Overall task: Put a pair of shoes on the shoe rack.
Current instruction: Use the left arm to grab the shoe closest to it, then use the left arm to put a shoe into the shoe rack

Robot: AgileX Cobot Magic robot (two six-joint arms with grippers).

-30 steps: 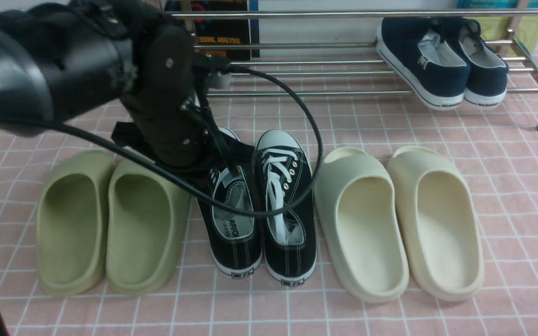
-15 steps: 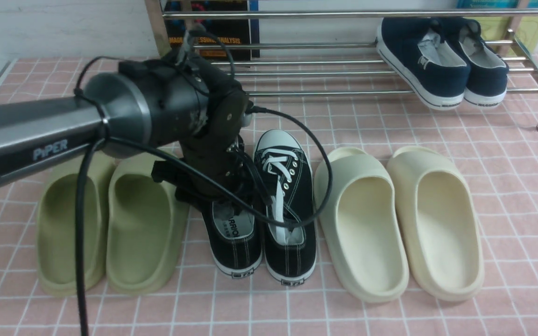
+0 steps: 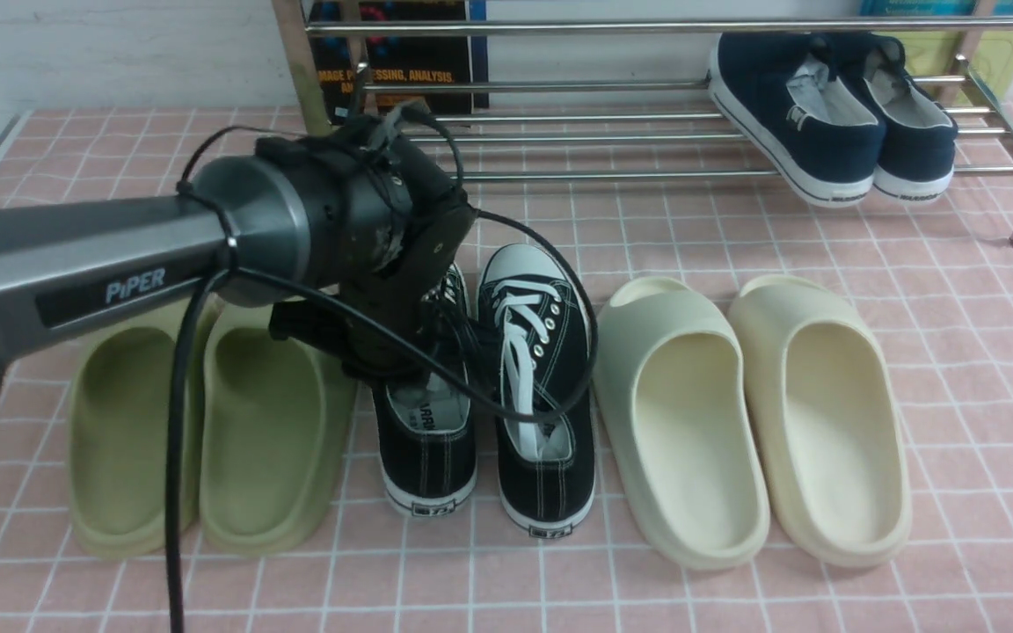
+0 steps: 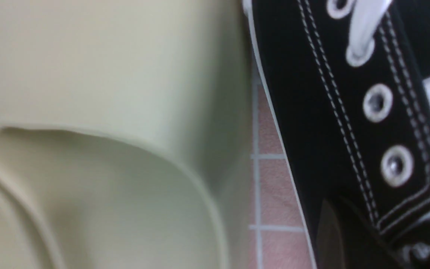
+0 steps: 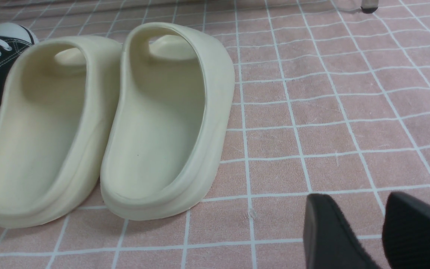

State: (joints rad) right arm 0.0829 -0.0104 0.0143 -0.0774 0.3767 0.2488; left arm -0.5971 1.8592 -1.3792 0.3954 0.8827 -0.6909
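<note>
The left gripper [image 3: 408, 352] is pushed down into the mouth of the left-hand black canvas low-top sneaker [image 3: 427, 448], and its jaws are closed on that shoe's outer canvas wall. In the left wrist view 1 dark finger [image 4: 330, 239] is pressed against the stitched side below the metal eyelets. Whether the sole is lifted off the pink checked cloth [image 3: 955, 308] cannot be told. The shoe is seen just beside the 2 green foam slides [image 3: 207, 422], its heel angled slightly away from the right-hand black canvas sneaker [image 3: 546, 396]. To the right, 2 cream foam slides [image 3: 753, 413] are lined up. The shiny chrome tube shoe rack [image 3: 603, 176] is found behind, well apart from both sneakers (2 navy slip-on shoes [image 3: 832, 114] are carried on its bars). The right gripper [image 5: 357, 209] is held low over bare cloth, jaws spread, nothing between them.
</note>
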